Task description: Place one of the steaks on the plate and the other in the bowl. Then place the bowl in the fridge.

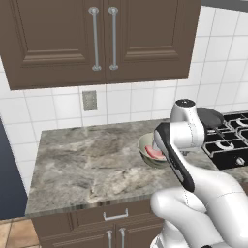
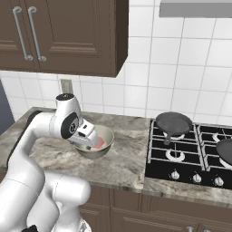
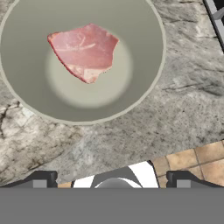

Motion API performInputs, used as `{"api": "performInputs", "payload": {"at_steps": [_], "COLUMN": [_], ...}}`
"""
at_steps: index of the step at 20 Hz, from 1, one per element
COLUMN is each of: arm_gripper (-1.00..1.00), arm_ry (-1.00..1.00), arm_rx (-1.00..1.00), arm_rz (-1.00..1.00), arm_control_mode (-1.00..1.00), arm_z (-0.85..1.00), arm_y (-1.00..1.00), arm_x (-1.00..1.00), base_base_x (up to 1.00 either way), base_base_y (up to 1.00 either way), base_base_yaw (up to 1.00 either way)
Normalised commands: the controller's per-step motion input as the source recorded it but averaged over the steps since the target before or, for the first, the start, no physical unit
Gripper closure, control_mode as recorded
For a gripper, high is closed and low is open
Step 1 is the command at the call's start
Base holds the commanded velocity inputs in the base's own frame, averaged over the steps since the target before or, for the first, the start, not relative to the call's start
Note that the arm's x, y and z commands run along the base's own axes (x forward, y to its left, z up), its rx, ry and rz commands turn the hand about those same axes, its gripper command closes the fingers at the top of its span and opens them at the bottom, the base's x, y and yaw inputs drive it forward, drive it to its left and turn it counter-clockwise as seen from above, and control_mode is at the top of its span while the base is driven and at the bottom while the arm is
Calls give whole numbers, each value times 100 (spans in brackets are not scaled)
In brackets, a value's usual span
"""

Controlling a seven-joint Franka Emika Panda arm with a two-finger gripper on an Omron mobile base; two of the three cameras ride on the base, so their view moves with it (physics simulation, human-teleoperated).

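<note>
We have one steak (image 3: 84, 50) lying flat in the bowl (image 3: 140, 83), directly below our gripper (image 3: 111, 180), whose fingers stand wide apart and hold nothing. Next, we judge, comes gripping the bowl's rim: we should descend onto one wall, not the meat, and lift level off the bench (image 3: 183, 100). Our arm hides much of the bowl from both base cameras.

- The bowl (image 2: 96, 146) sits on the marble counter (image 2: 122, 163), left of the stove (image 2: 190, 154).
- A pink steak (image 2: 98, 145) lies inside the bowl.
- The arm's hand hangs over the bowl's left rim, hiding part of it; its fingers are not clear.
- One dark frying pan (image 2: 173, 123) rests on the stove's back-left burner.
- Brown cabinets (image 2: 63, 36) hang above the counter.
</note>
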Motion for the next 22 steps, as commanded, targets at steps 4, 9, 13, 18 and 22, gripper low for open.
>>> {"api": "performInputs", "payload": {"at_steps": [4,9,13,18,22], "arm_gripper": [-100,-100,-100,-100,-100], "arm_ry": [0,0,0,0,0], "arm_rx": [0,0,0,0,0], "arm_rz": [2,0,1,0,0], "arm_control_mode": [-100,-100,100,100,100], "arm_z": [1,0,-1,0,0], "arm_y": [-2,0,0,0,0], "arm_x": [-18,-13,-11,0,0], "base_base_x": [0,0,-53,-27,-11], "base_base_y": [0,0,23,61,79], "base_base_yaw": [0,0,34,74,79]}}
